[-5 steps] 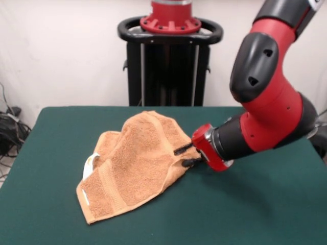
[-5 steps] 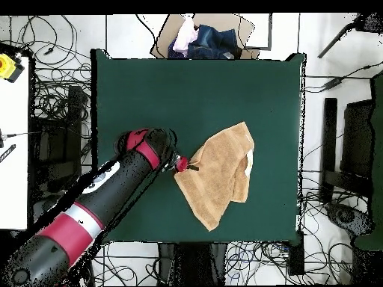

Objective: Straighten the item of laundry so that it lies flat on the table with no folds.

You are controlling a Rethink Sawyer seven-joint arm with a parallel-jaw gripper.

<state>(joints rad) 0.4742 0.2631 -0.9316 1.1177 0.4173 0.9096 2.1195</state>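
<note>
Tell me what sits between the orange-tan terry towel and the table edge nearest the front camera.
Nothing: in the front view, only bare dark green felt table lies between the orange-tan terry towel and that edge.

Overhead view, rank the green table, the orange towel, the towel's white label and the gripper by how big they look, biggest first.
1. The table, by far the largest.
2. The towel, folded over itself.
3 and 4. The white label and the gripper: both look tiny, and each is partly hidden, so I would not rank one above the other.
</note>
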